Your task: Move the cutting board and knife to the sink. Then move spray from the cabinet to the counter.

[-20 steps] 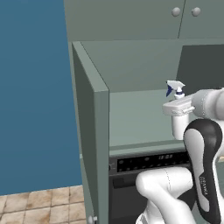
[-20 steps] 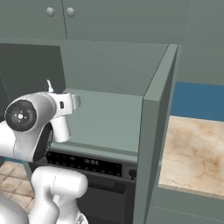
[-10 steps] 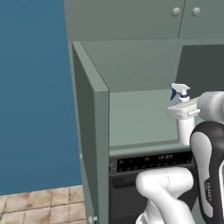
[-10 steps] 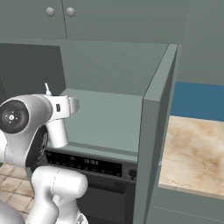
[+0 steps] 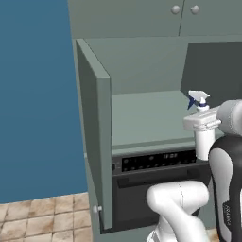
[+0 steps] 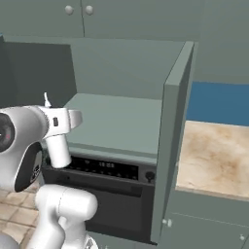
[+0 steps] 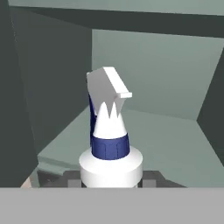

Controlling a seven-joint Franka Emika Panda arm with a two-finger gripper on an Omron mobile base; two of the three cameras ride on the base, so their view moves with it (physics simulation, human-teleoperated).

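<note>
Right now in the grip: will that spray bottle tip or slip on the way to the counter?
The spray bottle looks rigid and upright in the gripper, so flopping seems unlikely. Its body looks smooth and round, so it may twist. The trigger head sits high, so it may tip if set down tilted.

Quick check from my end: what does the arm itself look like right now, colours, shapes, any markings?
The arm is made of glossy white rounded segments. One link is black with a white edge and small pale lettering, too small to read. In the right base view a round joint shows a dark circular end cap. The claw is a white boxy block; its fingers are blocked from view.
</note>
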